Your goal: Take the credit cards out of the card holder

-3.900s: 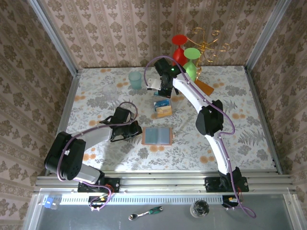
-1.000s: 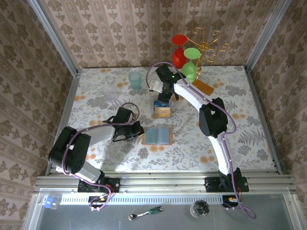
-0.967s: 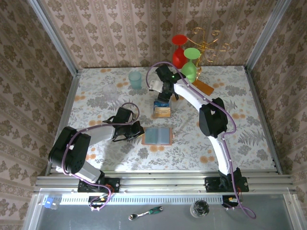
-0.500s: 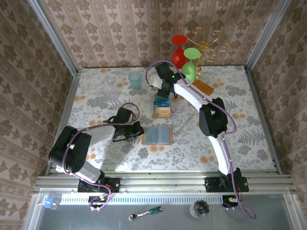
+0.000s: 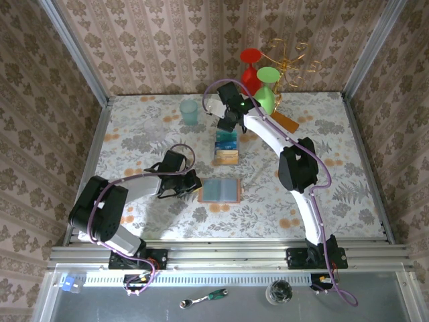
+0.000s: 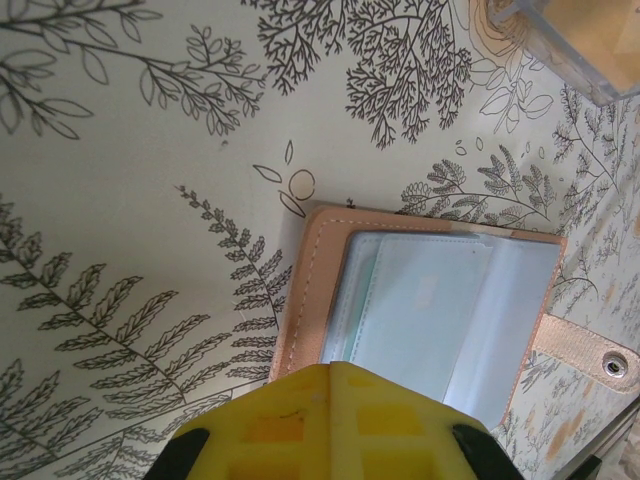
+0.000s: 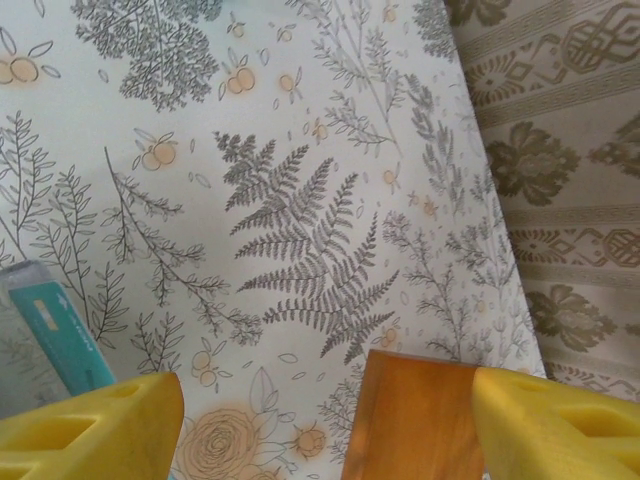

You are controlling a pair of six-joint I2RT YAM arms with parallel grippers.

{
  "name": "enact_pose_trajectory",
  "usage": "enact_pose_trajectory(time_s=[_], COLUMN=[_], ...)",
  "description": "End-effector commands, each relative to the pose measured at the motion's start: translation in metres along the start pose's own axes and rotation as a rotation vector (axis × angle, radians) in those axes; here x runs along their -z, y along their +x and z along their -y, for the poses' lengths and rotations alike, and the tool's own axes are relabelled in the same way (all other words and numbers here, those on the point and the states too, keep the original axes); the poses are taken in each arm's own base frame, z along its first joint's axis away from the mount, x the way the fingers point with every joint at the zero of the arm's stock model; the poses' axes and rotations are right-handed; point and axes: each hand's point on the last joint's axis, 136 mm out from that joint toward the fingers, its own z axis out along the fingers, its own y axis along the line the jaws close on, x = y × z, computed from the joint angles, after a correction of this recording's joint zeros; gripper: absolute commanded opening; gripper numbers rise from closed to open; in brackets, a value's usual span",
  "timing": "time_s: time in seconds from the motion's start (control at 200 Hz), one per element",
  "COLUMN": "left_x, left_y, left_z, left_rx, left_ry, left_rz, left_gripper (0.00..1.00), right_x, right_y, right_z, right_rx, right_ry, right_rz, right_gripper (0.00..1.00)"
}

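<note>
— Where's the card holder (image 5: pixel 219 190) at the moment?

— Lying open and flat on the flowered desk (image 5: pixel 322 168), grey-blue panels facing up. Its strap tab (image 6: pixel 585 351) sticks out past one short edge, with the snap showing.

— And the left tool (image 5: pixel 193 182)?

— Right at the holder's left edge. Its yellow fingertips (image 6: pixel 300 420) are pressed together, most likely with something thin between them. In the left wrist view they overlap the holder's leather rim, but I can't tell whether they touch it.

— The credit cards (image 5: pixel 228 154)?

— Three lie on the desk beyond the holder, toward the back wall and clear of it. The tan card (image 5: pixel 229 158) is nearest the holder, a blue card is just behind it and the teal card (image 5: pixel 226 140) is behind that. I can't make out whether another card sits under the holder's panels.

— The right tool (image 5: pixel 225 125)?

— By the teal card's far end, further from the holder again. Its two fingers (image 7: pixel 90 425) stand wide apart and hold nothing.

— Anything else nearby?

— A wooden base (image 5: pixel 285 122) sits well beyond the holder to the right, with a green goblet (image 5: pixel 268 87), a red goblet (image 5: pixel 251 67) and a gold wire rack (image 5: pixel 288 54) behind it. A teal cup (image 5: pixel 189 111) stands well beyond the holder to the left.
</note>
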Motion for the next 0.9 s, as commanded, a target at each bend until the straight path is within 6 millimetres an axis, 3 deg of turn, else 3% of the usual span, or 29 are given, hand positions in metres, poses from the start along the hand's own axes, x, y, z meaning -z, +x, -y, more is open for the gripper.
enact_pose_trajectory(time_s=[0.0, 0.315, 0.895], left_x=[-0.002, -0.003, -0.004], left_y=[0.003, 0.004, 0.005], left_z=[0.002, 0.002, 0.003], left_rx=[0.006, 0.008, 0.012], left_ry=[0.009, 0.012, 0.022], left_rz=[-0.013, -0.017, -0.023], left_gripper=[0.06, 0.06, 0.06], right_x=[-0.005, -0.023, -0.016], right_y=[0.0, 0.014, 0.022], right_z=[0.01, -0.019, -0.038], right_rx=[-0.019, 0.005, 0.02], right_ry=[0.024, -0.069, -0.135], right_rz=[0.002, -0.036, -0.048], right_gripper=[0.77, 0.77, 0.76])
